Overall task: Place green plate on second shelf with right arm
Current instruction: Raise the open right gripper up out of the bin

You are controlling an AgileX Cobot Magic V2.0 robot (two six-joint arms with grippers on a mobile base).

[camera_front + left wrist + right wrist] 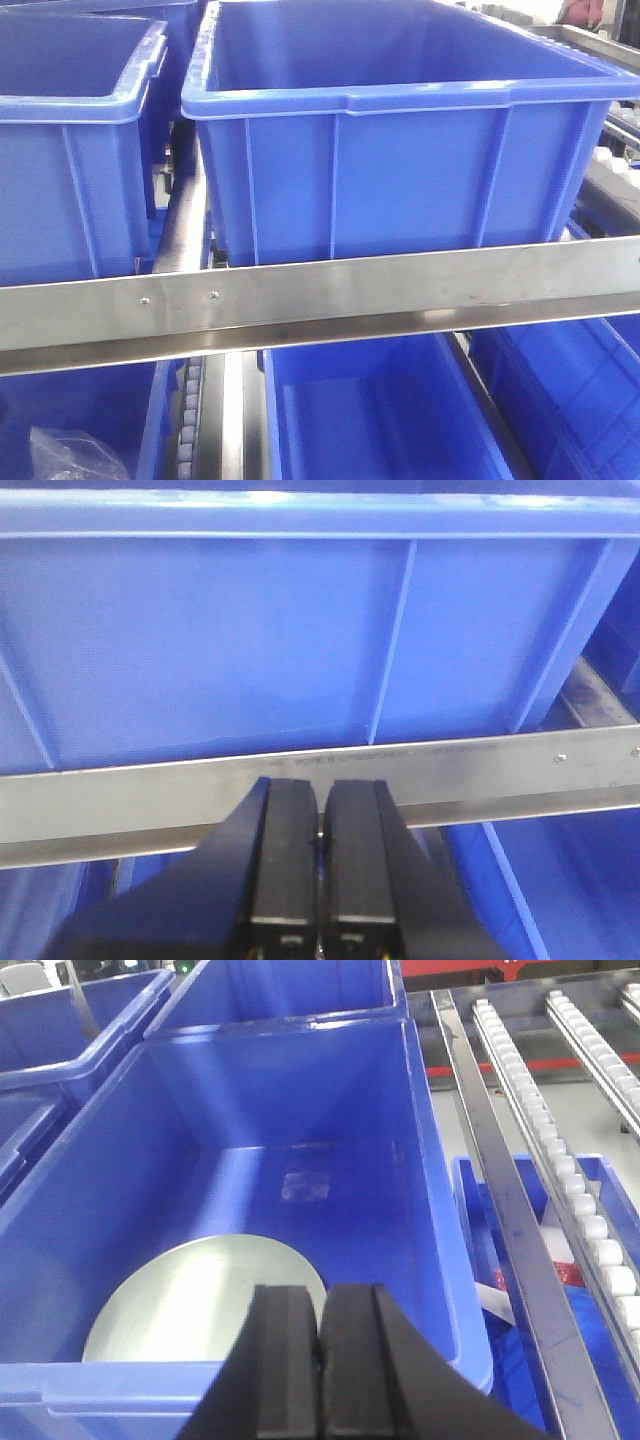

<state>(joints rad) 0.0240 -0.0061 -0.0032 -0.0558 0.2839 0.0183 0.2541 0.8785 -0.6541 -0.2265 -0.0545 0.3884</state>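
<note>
1. Sage-green plate lies flat on the floor of a blue bin, toward its near wall.
2. Right gripper hovers over the bin's near rim, fingers pressed together, holding nothing.
3. Left gripper is likewise pinched closed and empty, facing a steel rail below another blue bin.

The blue bins look like smooth moulded plastic with a faint sheen. The shelf rail is brushed metal, dully reflective. The green plate appears matt. The right gripper has matt black pads.
</note>
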